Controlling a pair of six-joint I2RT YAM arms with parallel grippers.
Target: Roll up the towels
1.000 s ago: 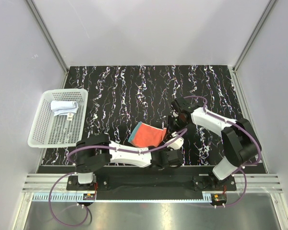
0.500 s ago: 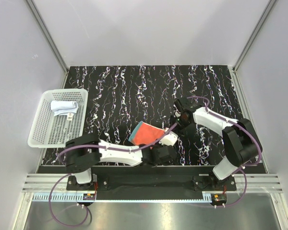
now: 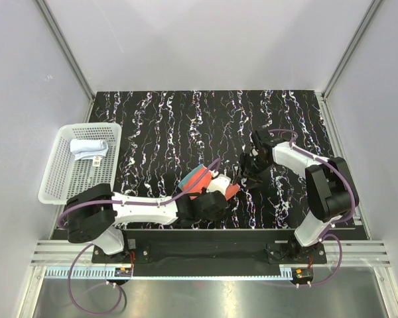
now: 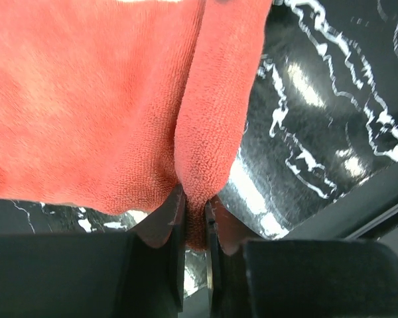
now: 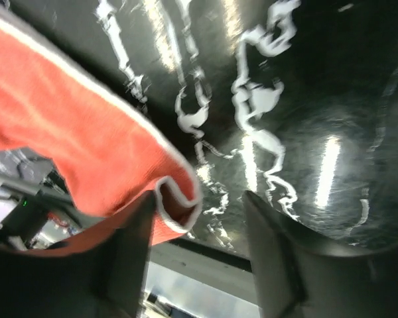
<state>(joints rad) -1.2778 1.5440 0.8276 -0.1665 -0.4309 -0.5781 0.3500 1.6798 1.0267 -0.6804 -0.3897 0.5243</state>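
The left pincer [image 4: 194, 212], clamped on a fat fold of the rust-red towel [image 3: 198, 185], has swung back toward the white perforated basket [image 3: 79, 180] in the last second. It dragged that edge over the cloth, so I'd say the roll is under way. The right pincer [image 5: 199, 199], farther from the basket, gapes wide, a curled pale-hemmed corner showing between its fingers. The cloth is nubby terry on a glossy black marbled worktop [image 3: 186, 119]. The pale blue towel [image 3: 88, 147], 1 of 2, lies bundled inside the basket.
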